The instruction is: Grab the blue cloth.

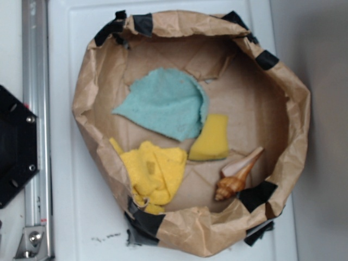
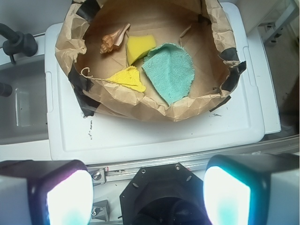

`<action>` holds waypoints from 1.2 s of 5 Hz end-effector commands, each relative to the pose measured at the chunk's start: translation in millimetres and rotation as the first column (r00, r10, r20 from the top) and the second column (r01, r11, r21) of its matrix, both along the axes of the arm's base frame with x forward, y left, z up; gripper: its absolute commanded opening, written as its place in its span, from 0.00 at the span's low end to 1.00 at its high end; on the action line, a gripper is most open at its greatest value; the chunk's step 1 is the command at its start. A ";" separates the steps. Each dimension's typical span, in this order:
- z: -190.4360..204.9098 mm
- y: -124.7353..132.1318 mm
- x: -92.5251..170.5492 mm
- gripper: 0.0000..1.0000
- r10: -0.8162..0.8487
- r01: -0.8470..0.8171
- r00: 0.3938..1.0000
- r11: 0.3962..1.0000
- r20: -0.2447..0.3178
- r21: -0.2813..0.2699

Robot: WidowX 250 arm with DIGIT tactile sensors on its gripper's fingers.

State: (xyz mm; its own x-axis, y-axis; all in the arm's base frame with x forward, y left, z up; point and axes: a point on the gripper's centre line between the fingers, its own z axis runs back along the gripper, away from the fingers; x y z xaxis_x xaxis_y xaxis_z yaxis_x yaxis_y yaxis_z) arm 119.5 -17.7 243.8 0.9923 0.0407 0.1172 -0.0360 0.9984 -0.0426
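Observation:
The blue cloth [image 1: 166,103] [image 2: 169,71] is a teal, fan-shaped terry piece lying flat inside a brown paper bag basin [image 1: 84,92] [image 2: 65,40], toward its upper left in the exterior view. In the wrist view my gripper [image 2: 147,197] is open, with its two glowing pads [image 2: 68,199] wide apart and nothing between them. It hovers high over the black robot base, well short of the bag. The exterior view does not show the gripper.
In the bag also lie a yellow sponge block [image 1: 211,138] [image 2: 139,45], a yellow terry cloth [image 1: 152,171] [image 2: 127,78] and a brown seashell [image 1: 238,175] [image 2: 112,41]. The bag sits on a white lid [image 1: 60,163] [image 2: 154,136]. A metal rail [image 1: 35,136] and the black base [image 1: 13,147] [image 2: 161,192] lie beside it.

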 end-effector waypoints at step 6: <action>-128.1 38.3 154.1 1.00 -0.337 0.337 0.942 0.940 -0.011 0.062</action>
